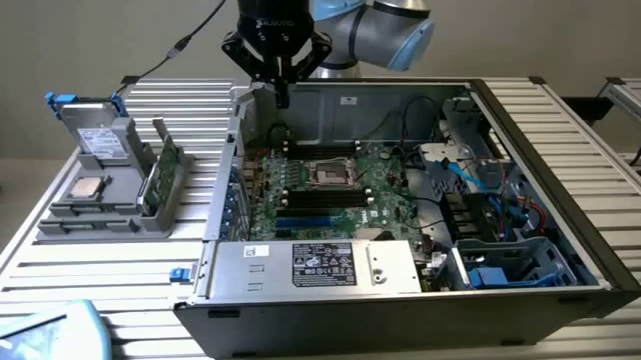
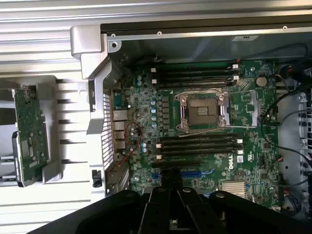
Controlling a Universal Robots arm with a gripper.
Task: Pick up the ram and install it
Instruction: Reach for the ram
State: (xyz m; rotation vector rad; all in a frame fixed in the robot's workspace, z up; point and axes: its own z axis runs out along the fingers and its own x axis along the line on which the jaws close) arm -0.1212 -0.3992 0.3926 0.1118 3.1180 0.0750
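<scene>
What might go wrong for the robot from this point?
The shut pincer hangs close to the case wall; lowering, it may bump it. The memory slots are narrow, so a slight misalignment would miss them. Loose red wires lie near the slots and might snag.

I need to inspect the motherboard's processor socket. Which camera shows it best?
The wrist view: it looks straight down on the processor socket, so its metal frame and dark centre are plain. The exterior view shows it at a slant and from farther off.
</scene>
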